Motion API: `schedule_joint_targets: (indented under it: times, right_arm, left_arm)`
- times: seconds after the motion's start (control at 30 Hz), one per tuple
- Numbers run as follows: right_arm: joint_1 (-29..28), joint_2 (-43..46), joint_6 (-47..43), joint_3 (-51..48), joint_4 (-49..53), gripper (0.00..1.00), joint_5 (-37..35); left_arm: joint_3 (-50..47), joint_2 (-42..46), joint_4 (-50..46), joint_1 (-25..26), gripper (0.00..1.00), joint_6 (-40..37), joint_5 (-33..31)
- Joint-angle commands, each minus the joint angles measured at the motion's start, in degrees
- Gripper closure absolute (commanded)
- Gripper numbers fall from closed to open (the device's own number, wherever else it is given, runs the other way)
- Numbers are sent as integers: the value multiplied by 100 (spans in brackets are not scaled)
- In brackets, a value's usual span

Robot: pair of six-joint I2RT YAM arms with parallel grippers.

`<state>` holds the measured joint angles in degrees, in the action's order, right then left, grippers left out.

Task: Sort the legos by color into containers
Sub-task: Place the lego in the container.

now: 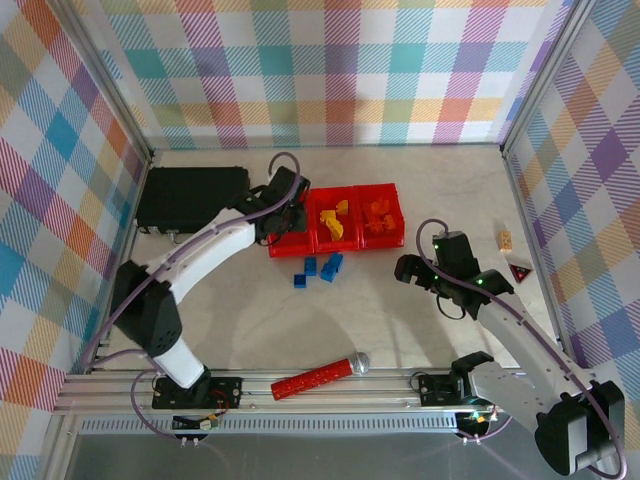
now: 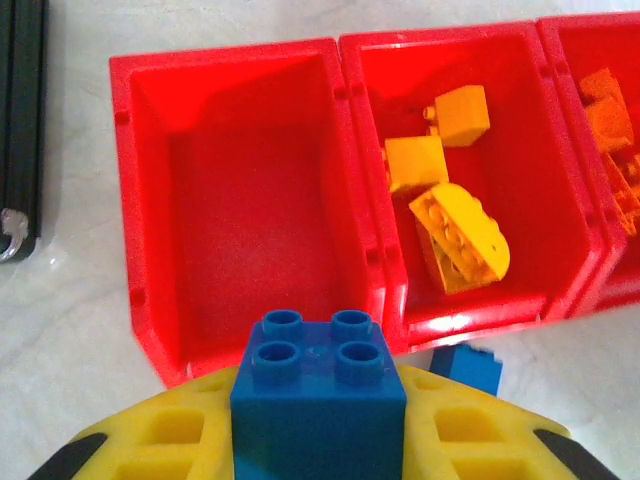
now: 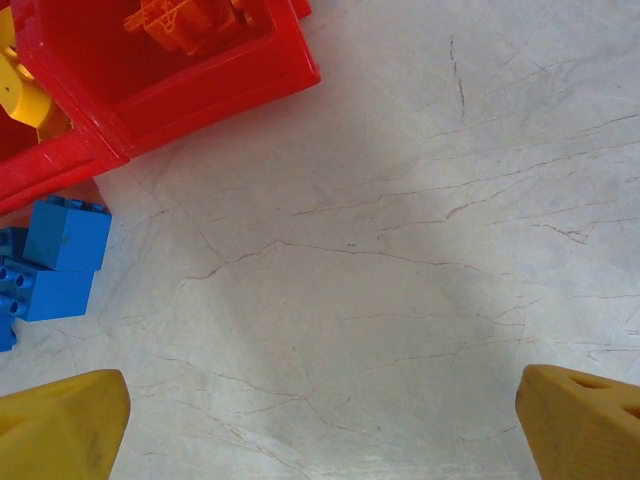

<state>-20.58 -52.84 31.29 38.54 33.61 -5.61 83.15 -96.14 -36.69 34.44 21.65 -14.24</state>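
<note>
I was at the drop step for blue: my left gripper (image 2: 318, 445) had its fingers pinched on 1 blue brick (image 2: 318, 385), studs up, hanging above the near rim of the red bins (image 2: 150, 210), at the left compartment of the 3, which was bare inside; the middle compartment held the yellow bricks (image 2: 455, 235) and the right one the orange bricks (image 2: 612, 110), so by my reckoning blue belonged in the left. My right gripper (image 3: 320, 430) had its fingers spread wide with nothing between them, low over the table (image 3: 420, 250) in front of the bins' right end; the loose blue bricks (image 3: 55, 260), at least 3 as I counted from above, lay on the table just in front of the bins, near the middle compartment. The next move, I judged, called for carrying the brick a little further in over the left compartment, away from the wall shared with the yellow one, then parting the fingers so it fell inside and not on the rim; after that, the loose blues were left to fetch. As for writing, I could read none: the studs on the held brick looked plain at that sharpness; neither bins nor fingers showed a label or brand.
</note>
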Motion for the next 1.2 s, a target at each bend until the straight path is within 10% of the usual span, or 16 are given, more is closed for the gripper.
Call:
schedule_joint_targets:
  times: [0.0,0.4,0.67,1.17]
  right_arm:
    - [32,158,24,-98,64,1,-107]
    - [49,178,-59,-99,67,1,-173]
    - [54,155,-70,-51,94,1,-173]
    - [63,175,-46,37,173,1,-165]
  left_arm:
    - [420,-400,-254,-168,79,12,-60]
    - [676,-1424,-147,-517,76,244,358]
    - [632,-1643,-28,-559,58,261,527]
    - [151,-659,379,-548,37,61,943]
